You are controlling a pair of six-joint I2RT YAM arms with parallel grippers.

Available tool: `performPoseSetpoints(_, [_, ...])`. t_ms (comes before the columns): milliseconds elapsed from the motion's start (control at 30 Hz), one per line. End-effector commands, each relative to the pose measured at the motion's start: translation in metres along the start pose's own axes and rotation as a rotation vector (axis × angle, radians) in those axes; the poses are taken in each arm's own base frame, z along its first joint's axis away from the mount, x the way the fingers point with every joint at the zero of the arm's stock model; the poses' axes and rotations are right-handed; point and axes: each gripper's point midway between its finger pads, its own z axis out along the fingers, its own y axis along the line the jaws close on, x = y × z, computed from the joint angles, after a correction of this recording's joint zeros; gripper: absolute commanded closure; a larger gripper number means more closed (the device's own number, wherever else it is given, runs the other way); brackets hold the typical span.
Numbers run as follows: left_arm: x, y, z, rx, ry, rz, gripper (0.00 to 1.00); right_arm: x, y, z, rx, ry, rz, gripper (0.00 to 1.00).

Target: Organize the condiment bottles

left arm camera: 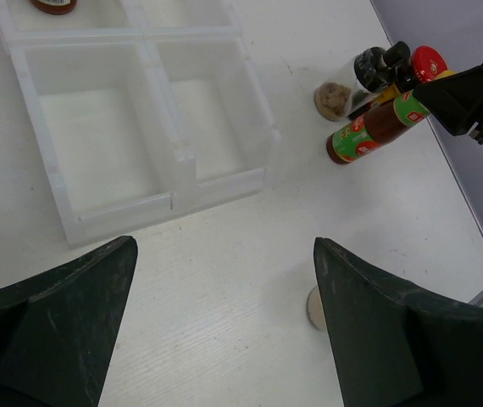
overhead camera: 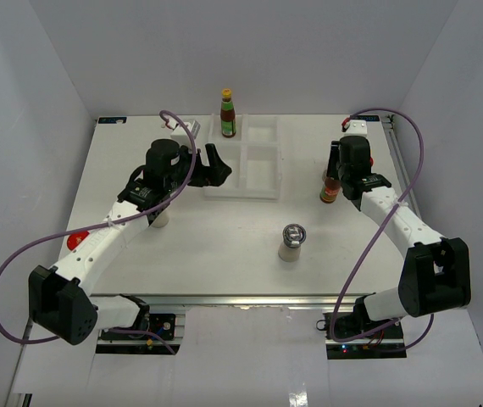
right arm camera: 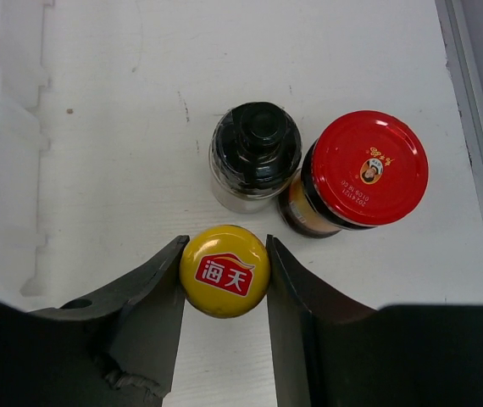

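My right gripper [right arm camera: 224,246] is shut on the yellow cap of a slim red sauce bottle [right arm camera: 224,270] standing upright on the table at the right [overhead camera: 330,188]. Touching close behind it stand a black-capped shaker [right arm camera: 254,153] and a red-lidded amber jar [right arm camera: 360,174]. A second red sauce bottle [overhead camera: 227,114] stands in the back left compartment of the white divided tray [overhead camera: 241,192]. A grey-lidded pale shaker [overhead camera: 292,242] stands alone in the middle. My left gripper [left arm camera: 224,322] hangs open and empty over the table, just in front of the tray [left arm camera: 174,161].
Under my left arm I see part of a pale container [overhead camera: 160,219] and a red lid [overhead camera: 76,241], mostly hidden. A metal rail [right arm camera: 479,110] runs along the table's right edge, close to the jar. The tray's front compartments hold nothing.
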Motion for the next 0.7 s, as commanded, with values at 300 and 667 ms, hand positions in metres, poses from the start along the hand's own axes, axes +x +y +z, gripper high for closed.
performPoseSetpoints(300, [-0.027,-0.007,-0.025,-0.019,-0.077,0.017,0.04,-0.082,0.014,-0.046,-0.124,-0.167,-0.042,0.92])
performPoseSetpoints(667, [-0.026,-0.005,-0.027,-0.034,-0.072,0.013,0.04,-0.103,0.048,-0.071,-0.245,-0.235,-0.086,0.92])
